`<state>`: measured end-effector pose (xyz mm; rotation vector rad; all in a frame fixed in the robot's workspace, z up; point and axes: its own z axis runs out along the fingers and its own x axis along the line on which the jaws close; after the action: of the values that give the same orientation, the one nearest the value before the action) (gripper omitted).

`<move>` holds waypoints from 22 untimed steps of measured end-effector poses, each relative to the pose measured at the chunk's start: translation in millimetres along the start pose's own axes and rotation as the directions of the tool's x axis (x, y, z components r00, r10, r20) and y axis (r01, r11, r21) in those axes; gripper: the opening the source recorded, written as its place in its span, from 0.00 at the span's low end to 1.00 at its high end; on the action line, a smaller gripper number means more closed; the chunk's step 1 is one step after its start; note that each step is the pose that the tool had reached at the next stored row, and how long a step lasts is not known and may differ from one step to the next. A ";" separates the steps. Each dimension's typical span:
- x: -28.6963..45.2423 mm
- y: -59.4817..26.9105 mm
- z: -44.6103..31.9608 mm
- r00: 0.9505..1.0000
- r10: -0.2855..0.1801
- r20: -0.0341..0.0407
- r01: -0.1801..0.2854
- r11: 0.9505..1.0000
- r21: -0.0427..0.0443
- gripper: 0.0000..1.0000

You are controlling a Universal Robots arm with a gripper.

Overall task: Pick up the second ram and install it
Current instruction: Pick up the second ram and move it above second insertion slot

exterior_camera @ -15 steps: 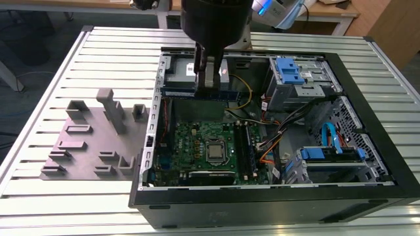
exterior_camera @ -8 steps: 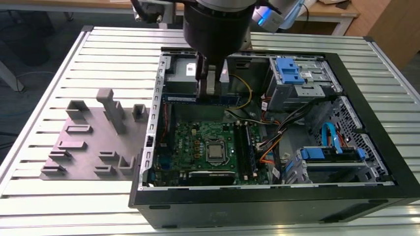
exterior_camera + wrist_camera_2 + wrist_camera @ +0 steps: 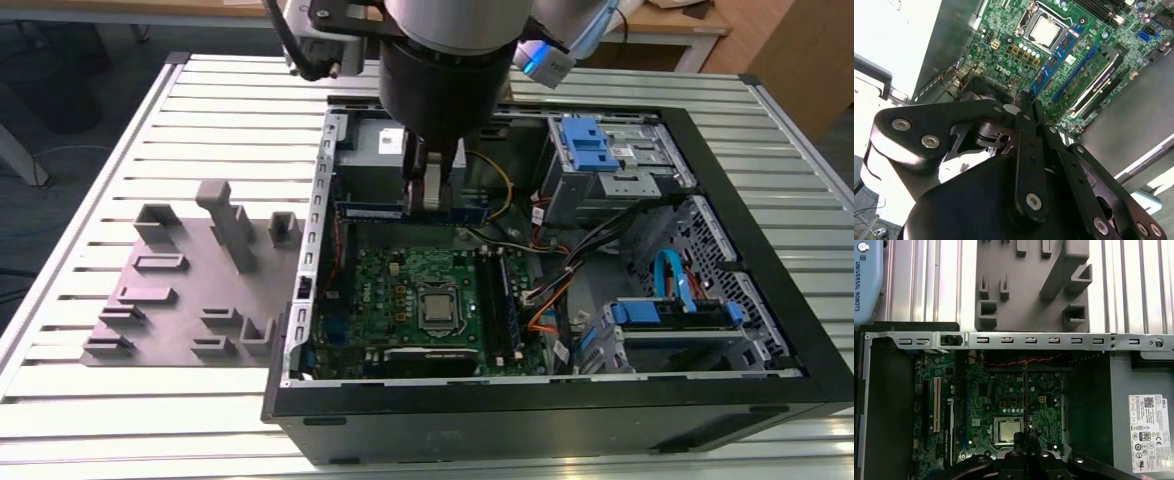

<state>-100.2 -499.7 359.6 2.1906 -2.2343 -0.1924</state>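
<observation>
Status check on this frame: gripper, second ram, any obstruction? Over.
Gripper shut on the second ram. Stick held over the motherboard inside the open case, not seated. Cables lie near the memory slots.

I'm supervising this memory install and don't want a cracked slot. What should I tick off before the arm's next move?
1. Grip: ok. The gripper is shut on the long, thin, dark memory stick, partway along its length.
2. Stick level: ok, as far as the exterior view shows.
3. Seated in a slot: not ok. The stick hangs above the green motherboard, close to the grey metal power supply box.
4. Cables: cannot tell. A thin red wire crosses at the stick's end in the first wrist view, and the clearance is unclear.
</observation>
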 end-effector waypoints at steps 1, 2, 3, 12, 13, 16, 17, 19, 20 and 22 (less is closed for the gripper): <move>0.1 -0.8 1.4 1.000 0.000 0.000 0.000 1.000 0.000 0.11; 0.2 -1.7 2.7 1.000 0.000 0.000 0.000 1.000 0.000 0.11; 0.3 -3.0 4.3 1.000 0.000 0.000 0.000 1.000 0.000 0.11; 0.7 -14.2 11.7 1.000 0.000 0.000 0.000 1.000 0.000 0.11; 0.7 -15.6 12.2 1.000 0.000 0.000 0.000 1.000 0.000 0.11; 0.7 -20.8 14.2 1.000 0.000 0.000 0.000 1.000 0.000 0.11; 0.7 -22.4 15.3 1.000 0.000 0.000 0.000 1.000 0.000 0.11; 0.8 -24.4 18.0 1.000 0.000 0.002 0.000 1.000 0.000 0.11; 0.9 -25.5 19.4 1.000 0.000 0.004 0.000 1.000 0.000 0.11; 1.0 -29.6 22.4 1.000 0.000 0.005 0.000 1.000 -0.001 0.11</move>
<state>-72.7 -499.3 334.5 2.1925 -2.2360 -0.1987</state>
